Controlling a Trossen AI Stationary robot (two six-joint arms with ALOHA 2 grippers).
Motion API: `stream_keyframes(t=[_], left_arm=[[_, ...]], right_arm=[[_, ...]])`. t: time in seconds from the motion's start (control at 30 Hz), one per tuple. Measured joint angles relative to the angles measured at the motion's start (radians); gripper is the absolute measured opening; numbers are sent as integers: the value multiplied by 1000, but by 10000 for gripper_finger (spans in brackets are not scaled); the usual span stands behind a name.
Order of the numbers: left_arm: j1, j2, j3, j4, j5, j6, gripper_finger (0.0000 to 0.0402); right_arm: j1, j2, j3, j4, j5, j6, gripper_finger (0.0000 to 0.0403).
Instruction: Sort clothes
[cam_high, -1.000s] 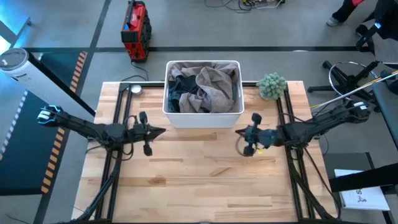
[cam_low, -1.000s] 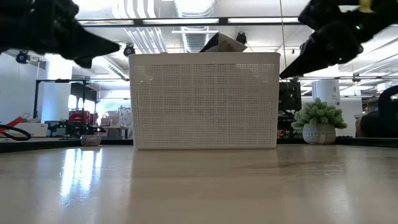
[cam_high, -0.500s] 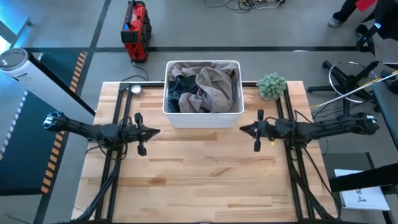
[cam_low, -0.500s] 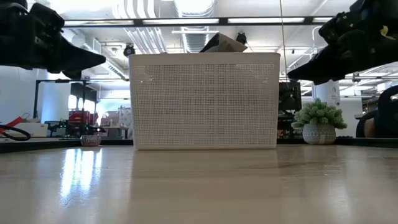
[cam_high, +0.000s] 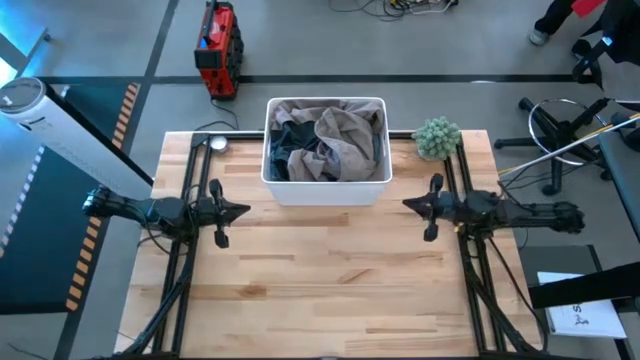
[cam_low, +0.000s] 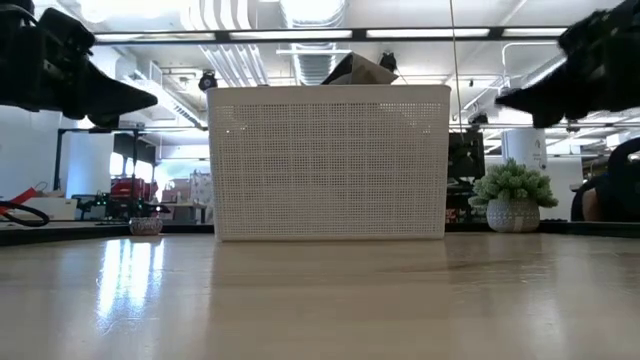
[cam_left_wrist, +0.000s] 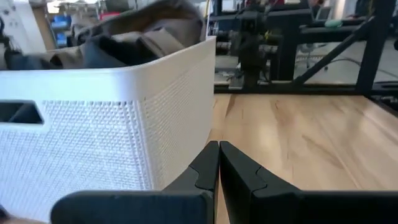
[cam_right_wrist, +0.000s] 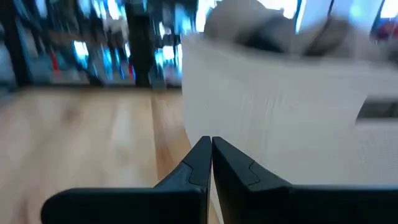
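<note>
Left pincer (cam_high: 243, 210) closed, empty, over tabletop (cam_high: 330, 280) left of the white bin (cam_high: 327, 190). Clothes (cam_high: 330, 140) heaped in bin, taupe garment (cam_high: 345, 135) uppermost; no clear long axis. Right pincer (cam_high: 408, 205) closed, empty, right of bin.

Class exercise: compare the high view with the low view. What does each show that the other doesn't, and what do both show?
Only the high view shows the clothes piled inside the bin and the red case on the floor. Only the low view shows the bin's perforated front wall and the ceiling lights. Both show the white bin, the small potted plant and the wooden table.
</note>
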Motion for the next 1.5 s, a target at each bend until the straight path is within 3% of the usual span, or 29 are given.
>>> stream_keyframes(t=[0.07,0.2,0.4,0.57,0.8,1.27,1.5], left_arm=[[0,-1,5,-21,-2,-32,0],[1,-1,2,-12,56,-45,0],[57,-1,-5,21,116,-12,0],[219,-1,-16,90,314,22,0],[494,4,-49,109,519,-113,0],[512,0,-54,117,490,-94,0],[507,0,-54,118,488,-90,0]], right_arm=[[1,-52,8,-20,-19,-24,0],[1,-38,25,-52,5,-47,0],[1,-37,-15,42,-32,-17,0],[1,-36,-14,23,-86,-13,0],[-10,-47,7,-33,-70,-14,0],[-34,3,7,-29,-21,1,0],[-36,7,7,-23,58,-12,0]])
